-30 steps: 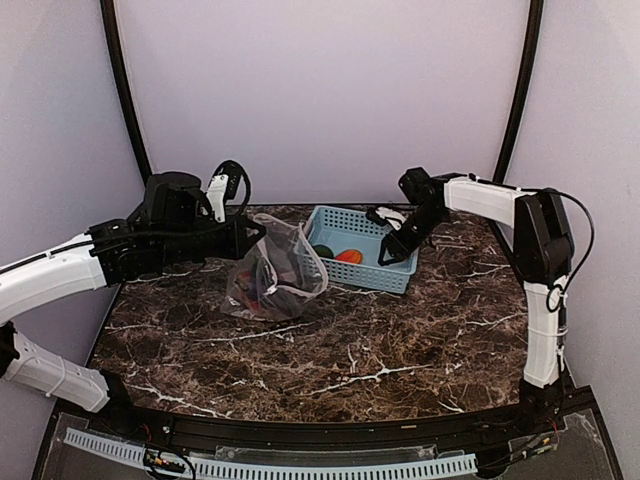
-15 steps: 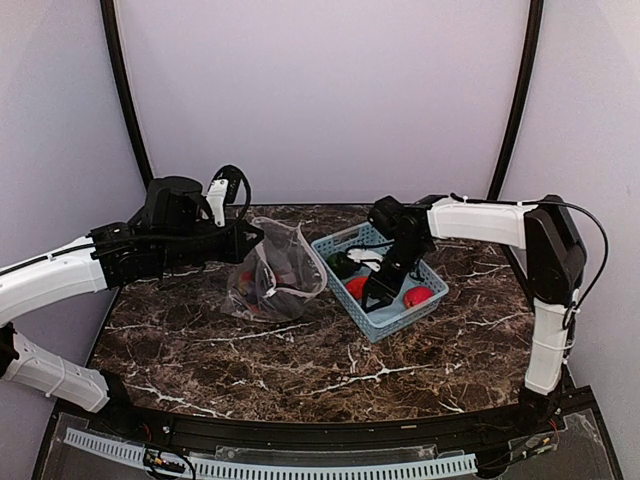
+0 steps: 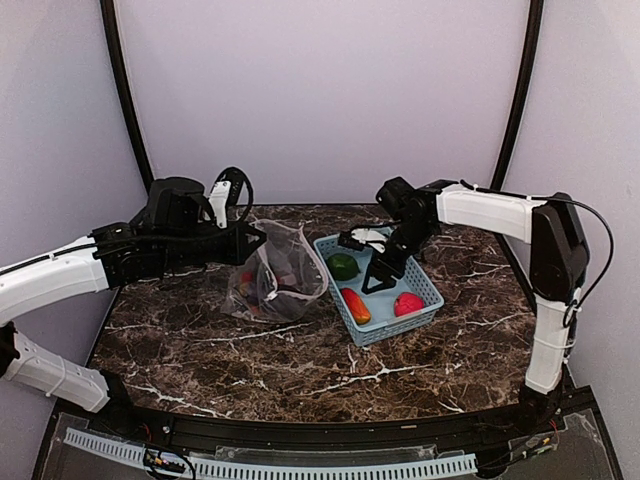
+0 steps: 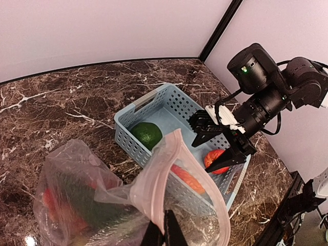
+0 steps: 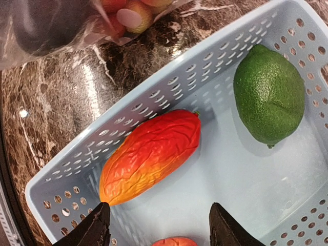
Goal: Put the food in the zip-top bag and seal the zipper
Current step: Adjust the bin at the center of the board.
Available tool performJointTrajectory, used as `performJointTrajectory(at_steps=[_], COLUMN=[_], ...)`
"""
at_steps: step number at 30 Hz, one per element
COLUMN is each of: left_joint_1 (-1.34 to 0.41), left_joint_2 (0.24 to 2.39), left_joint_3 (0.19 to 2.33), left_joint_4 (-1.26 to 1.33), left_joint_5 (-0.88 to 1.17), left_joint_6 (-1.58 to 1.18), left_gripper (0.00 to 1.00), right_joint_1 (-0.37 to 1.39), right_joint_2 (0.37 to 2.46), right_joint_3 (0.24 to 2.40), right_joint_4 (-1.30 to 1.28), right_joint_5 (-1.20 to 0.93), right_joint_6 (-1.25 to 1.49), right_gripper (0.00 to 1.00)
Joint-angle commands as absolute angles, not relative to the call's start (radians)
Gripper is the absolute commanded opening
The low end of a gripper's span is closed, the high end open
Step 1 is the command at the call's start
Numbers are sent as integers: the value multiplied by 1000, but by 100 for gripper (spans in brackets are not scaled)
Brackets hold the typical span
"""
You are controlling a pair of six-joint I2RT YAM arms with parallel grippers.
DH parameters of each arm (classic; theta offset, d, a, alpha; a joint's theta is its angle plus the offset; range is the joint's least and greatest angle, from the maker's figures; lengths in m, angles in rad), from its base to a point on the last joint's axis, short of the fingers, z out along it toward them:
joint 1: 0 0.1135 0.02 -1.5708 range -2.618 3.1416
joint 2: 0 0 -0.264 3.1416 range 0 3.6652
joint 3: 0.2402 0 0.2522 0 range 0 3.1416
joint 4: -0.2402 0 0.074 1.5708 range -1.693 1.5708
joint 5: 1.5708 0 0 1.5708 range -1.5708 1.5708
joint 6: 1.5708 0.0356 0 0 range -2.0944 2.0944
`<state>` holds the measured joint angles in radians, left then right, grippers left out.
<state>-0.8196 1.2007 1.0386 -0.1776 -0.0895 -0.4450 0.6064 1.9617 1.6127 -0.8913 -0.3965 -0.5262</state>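
Observation:
The clear zip-top bag (image 3: 275,282) stands left of the light blue basket (image 3: 425,285). My left gripper (image 3: 258,238) is shut on its mouth rim and holds it open; the wrist view shows the fingers (image 4: 165,233) pinching the pale zipper strip (image 4: 154,169). Red-yellow balls (image 5: 128,15) and a dark item (image 4: 77,197) lie inside the bag. In the basket are an orange mango (image 5: 151,154), a green fruit (image 5: 269,95) and a red strawberry (image 3: 408,303). My right gripper (image 3: 376,274) is open and empty, just above the basket floor beside the mango (image 3: 355,305).
The basket lies turned at an angle, its near-left wall (image 5: 154,97) close to the bag. Dark marble table (image 3: 300,360) all round. Black frame posts (image 3: 125,90) stand at the back corners, with pale walls behind.
The right gripper has dragged and turned the basket from the back toward the front, then drawn back a little over it. The left gripper still holds the bag open.

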Motion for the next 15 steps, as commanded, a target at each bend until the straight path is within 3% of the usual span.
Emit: performJointTrajectory(at_steps=[1,7,15], left_joint_1=[-811,-811,-811], left_joint_2=[1212,1211,1218], left_joint_3=[1025,1026,1040], left_joint_4=[-187,-189,-196], left_joint_5=[-67,-57,-61], left_joint_6=[-448,-460,-457], left_gripper=[1,1,1], right_joint_1=[594,602,645], right_joint_2=[1937,2005,2039], right_joint_3=[1610,1694,1649], right_joint_4=[-883,-924,-917], right_joint_5=[-427,-460,-474], right_joint_6=[-681,-476,-298], right_gripper=[64,64,65])
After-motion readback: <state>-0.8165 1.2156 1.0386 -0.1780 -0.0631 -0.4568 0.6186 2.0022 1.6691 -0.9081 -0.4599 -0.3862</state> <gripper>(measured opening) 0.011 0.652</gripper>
